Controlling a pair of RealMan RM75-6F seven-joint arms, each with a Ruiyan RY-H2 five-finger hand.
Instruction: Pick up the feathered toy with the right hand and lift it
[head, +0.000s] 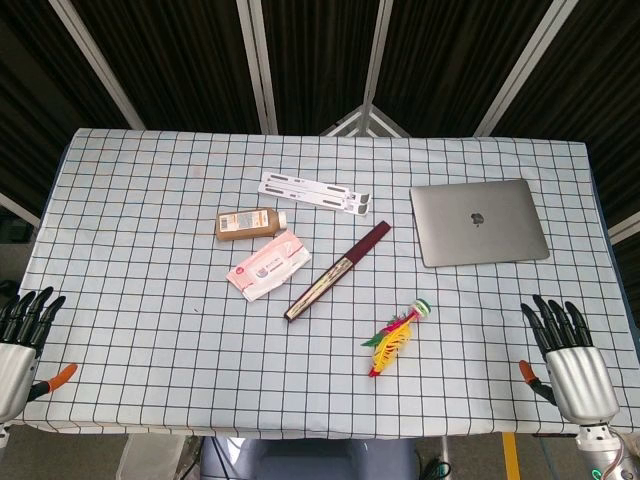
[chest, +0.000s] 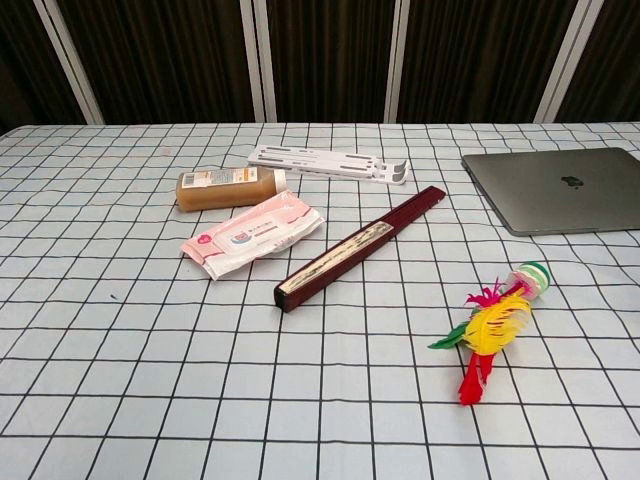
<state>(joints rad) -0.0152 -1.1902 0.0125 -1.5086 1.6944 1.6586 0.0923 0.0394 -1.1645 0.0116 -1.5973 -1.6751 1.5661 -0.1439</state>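
The feathered toy (head: 395, 335) (chest: 493, 325) lies flat on the checked tablecloth, right of centre and near the front edge, with yellow, red and green feathers and a round striped base. My right hand (head: 565, 355) rests open at the front right corner, fingers spread, well to the right of the toy and apart from it. At the front left edge my left hand (head: 22, 335) also lies open and holds nothing. Neither hand shows in the chest view.
A closed grey laptop (head: 478, 221) sits at the back right. A dark red folded fan (head: 338, 271) lies diagonally at centre, a pink wipes pack (head: 268, 264) and a brown bottle (head: 251, 223) lie to its left, and a white folded stand (head: 316, 192) lies behind them.
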